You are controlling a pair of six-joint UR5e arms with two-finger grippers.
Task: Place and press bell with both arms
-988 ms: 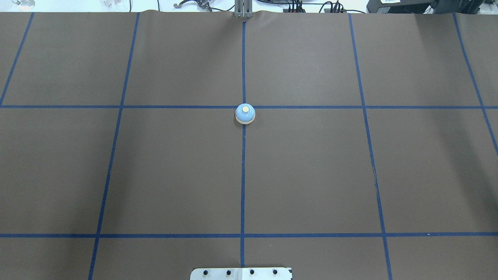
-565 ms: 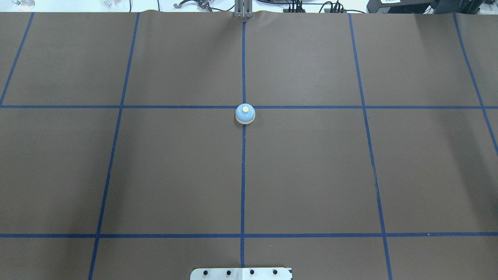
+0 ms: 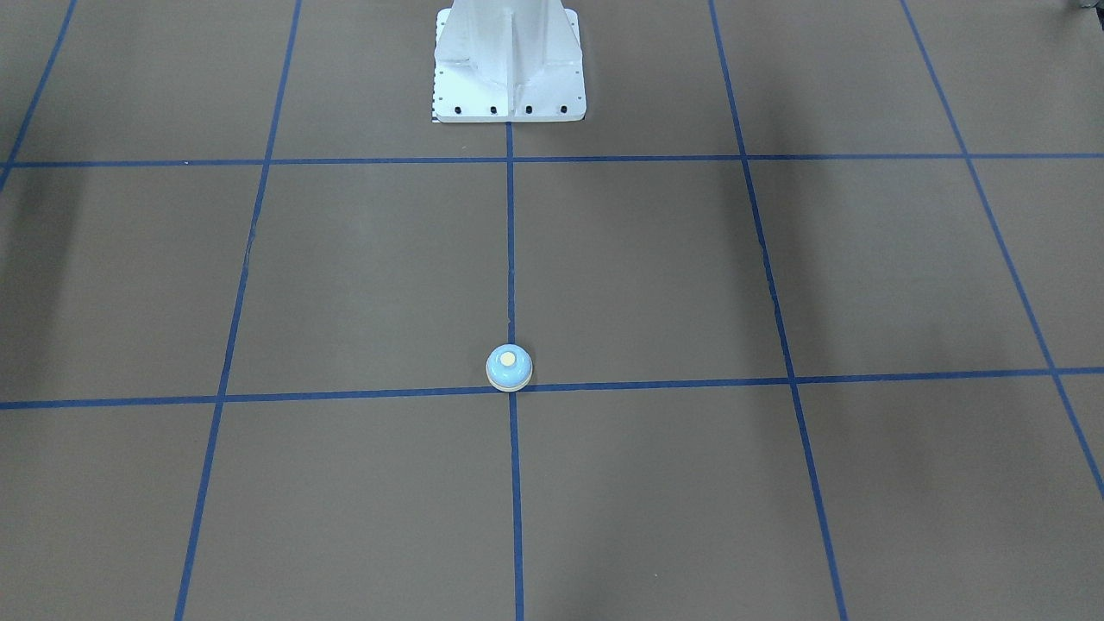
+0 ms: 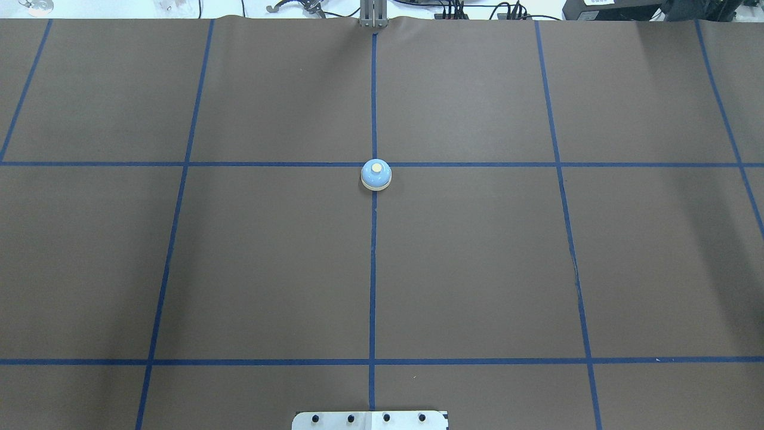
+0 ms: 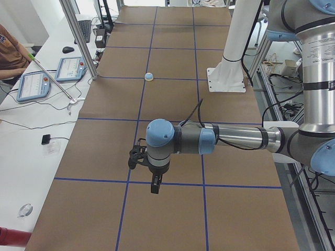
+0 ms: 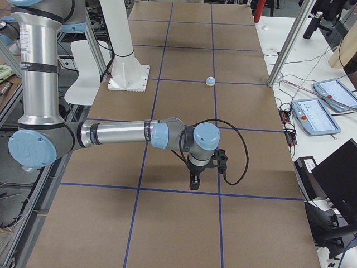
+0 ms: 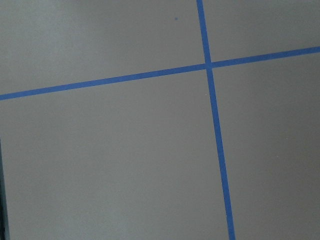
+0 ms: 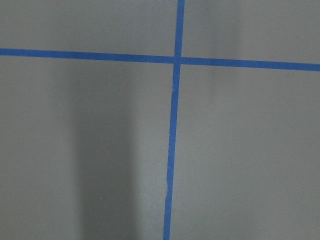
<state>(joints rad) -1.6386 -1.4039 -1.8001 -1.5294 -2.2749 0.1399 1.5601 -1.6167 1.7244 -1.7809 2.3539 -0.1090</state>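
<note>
The bell [image 4: 376,175] is standing upright on the brown table cover [image 4: 477,269], button facing up. In the overhead view it is sitting on the centre tape line [image 4: 373,269], just at 6 o'clock of that line's crossing with the far cross line. It is lying at 12 o'clock from the white pedestal plate [image 4: 370,420], well apart from it.

The left arm [image 5: 235,138] is reaching out level over the table end on the robot's left, with the left gripper [image 5: 155,188] pointing straight down above a blue tape line. The right arm [image 6: 117,134] is holding a mirrored posture at the opposite end, with the right gripper [image 6: 193,183] likewise pointing down. Both grippers are hanging well apart from the bell. Only the side views are showing them, so it cannot be told whether the fingers are released or clenched.

The left wrist camera is showing brown cover with a tape crossing [image 7: 208,65] at 1 o'clock of its frame. The right wrist camera is showing a second tape crossing [image 8: 177,59] at 12 o'clock.
</note>
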